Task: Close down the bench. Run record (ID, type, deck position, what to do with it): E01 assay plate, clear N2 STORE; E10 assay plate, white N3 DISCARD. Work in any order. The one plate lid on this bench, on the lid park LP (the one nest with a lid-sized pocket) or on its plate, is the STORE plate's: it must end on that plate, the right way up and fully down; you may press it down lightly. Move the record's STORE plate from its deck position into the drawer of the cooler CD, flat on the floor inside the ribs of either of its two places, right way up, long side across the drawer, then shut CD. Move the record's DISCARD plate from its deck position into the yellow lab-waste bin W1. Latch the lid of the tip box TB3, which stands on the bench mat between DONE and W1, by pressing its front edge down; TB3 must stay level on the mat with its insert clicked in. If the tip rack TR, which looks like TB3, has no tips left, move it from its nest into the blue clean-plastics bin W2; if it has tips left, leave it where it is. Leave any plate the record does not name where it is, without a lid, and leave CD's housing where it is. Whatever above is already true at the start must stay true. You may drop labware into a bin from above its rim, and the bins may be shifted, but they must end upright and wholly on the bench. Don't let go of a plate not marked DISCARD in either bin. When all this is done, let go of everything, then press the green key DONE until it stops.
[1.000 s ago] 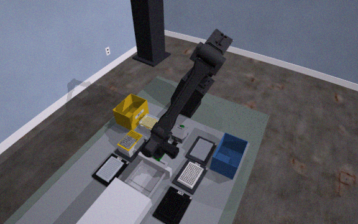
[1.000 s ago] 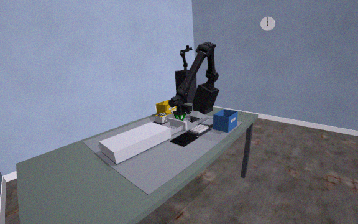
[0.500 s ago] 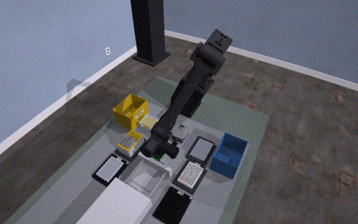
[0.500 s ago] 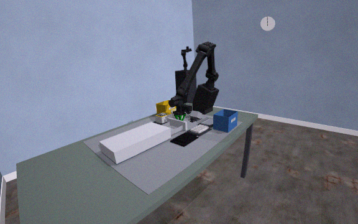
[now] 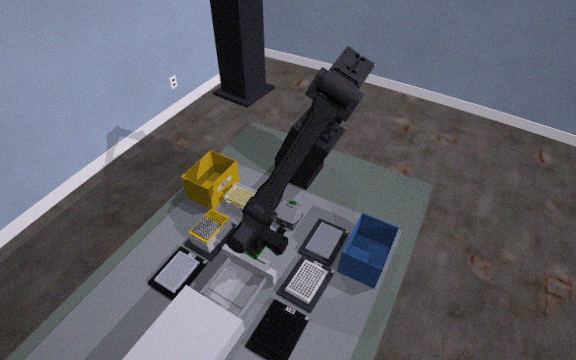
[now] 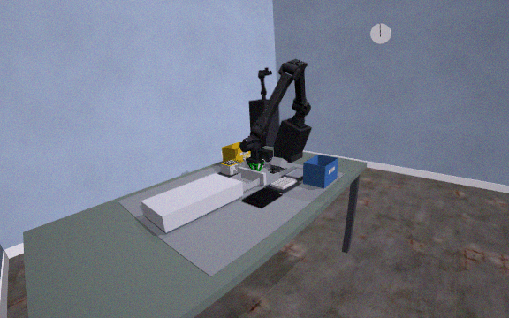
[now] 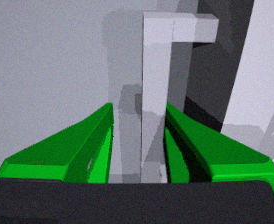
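My gripper (image 5: 257,254) is low at the front of the cooler's drawer (image 5: 233,285), which stands pulled out from the white housing CD (image 5: 188,330). In the wrist view the green fingers stand partly open on either side of the drawer's white bar handle (image 7: 157,83); I see no squeeze on it. A greyish plate (image 5: 175,272) sits in the left nest. The white plate (image 5: 305,280) sits in a nest on the right. The flat lid (image 5: 324,240) lies in the lid park behind it.
The yellow bin W1 (image 5: 211,178) stands at the back left, with tip box TB3 (image 5: 240,195) beside it. The tip rack TR (image 5: 209,227) is in front of them. The green key DONE (image 5: 292,204) is behind my wrist. The blue bin W2 (image 5: 370,248) is at the right. A black empty nest (image 5: 278,330) is in front.
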### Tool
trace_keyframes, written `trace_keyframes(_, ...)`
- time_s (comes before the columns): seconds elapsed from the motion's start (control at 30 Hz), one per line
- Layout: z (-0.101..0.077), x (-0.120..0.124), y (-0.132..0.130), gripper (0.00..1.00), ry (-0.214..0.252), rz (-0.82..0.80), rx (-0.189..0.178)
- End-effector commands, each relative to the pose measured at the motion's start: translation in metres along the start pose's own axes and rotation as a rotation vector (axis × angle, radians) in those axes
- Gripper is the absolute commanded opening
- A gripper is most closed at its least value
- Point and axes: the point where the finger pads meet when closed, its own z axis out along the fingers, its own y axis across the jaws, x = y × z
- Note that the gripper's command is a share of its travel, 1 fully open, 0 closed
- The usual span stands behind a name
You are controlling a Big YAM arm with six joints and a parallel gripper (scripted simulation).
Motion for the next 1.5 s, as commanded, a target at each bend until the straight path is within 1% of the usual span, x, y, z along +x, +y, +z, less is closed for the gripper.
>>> trace_keyframes(0.0,-0.005,-0.007,0.005,0.30,-0.003,0.000,-0.010)
trace_keyframes(0.63,-0.005,-0.007,0.005,0.30,-0.003,0.000,-0.010)
trace_keyframes(0.67,-0.012,-0.007,0.001,0.30,-0.004,-0.003,0.003)
trace_keyframes(0.8,-0.021,0.003,-0.001,0.30,-0.003,0.005,0.012)
trace_keyframes(1.13,-0.035,0.003,-0.001,0.30,-0.003,0.005,0.013)
trace_keyframes(1.2,-0.035,0.003,-0.001,0.30,-0.003,0.005,0.013)
trace_keyframes(1.23,-0.039,-0.002,-0.016,0.30,-0.004,-0.010,0.036)
trace_keyframes(1.47,-0.047,0.002,-0.006,0.30,-0.004,0.002,0.021)
